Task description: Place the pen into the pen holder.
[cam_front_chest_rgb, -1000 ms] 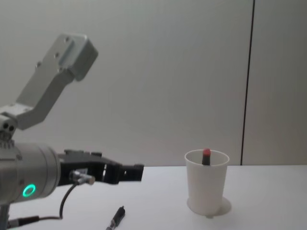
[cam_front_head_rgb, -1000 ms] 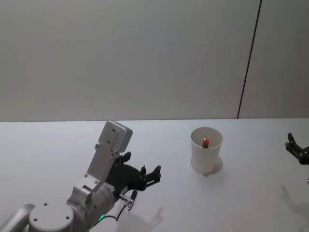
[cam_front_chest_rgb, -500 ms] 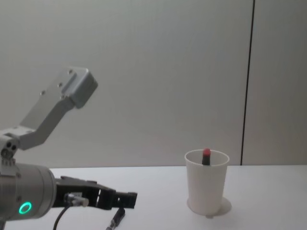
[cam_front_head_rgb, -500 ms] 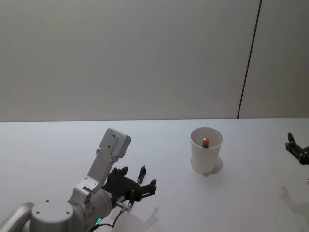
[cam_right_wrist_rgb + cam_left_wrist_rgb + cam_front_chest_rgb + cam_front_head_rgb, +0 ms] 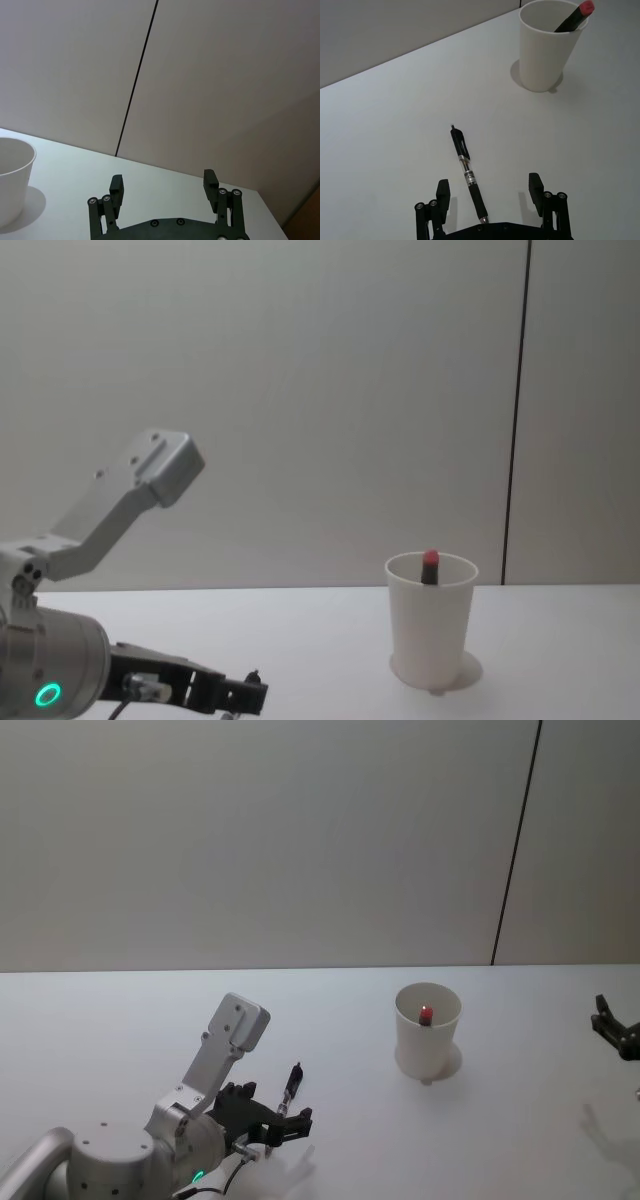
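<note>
A black pen (image 5: 291, 1086) (image 5: 467, 172) lies flat on the white table, left of the pen holder. My left gripper (image 5: 280, 1116) (image 5: 489, 184) (image 5: 240, 695) is open and low over the table, its fingers on either side of the pen's near end without touching it. The pen holder (image 5: 428, 1030) (image 5: 547, 47) (image 5: 430, 630) (image 5: 12, 182), a white paper cup, stands upright to the right and has a red-capped pen (image 5: 426, 1013) (image 5: 575, 16) (image 5: 430, 565) leaning inside. My right gripper (image 5: 612, 1023) (image 5: 163, 178) is parked open at the far right.
The white table (image 5: 120, 1020) runs back to a grey wall with a dark vertical seam (image 5: 515, 850). Bare tabletop lies between the pen and the cup.
My left gripper has come down toward the table and drawn back, so the pen now lies between its open fingers. The cup and the right arm have not moved.
</note>
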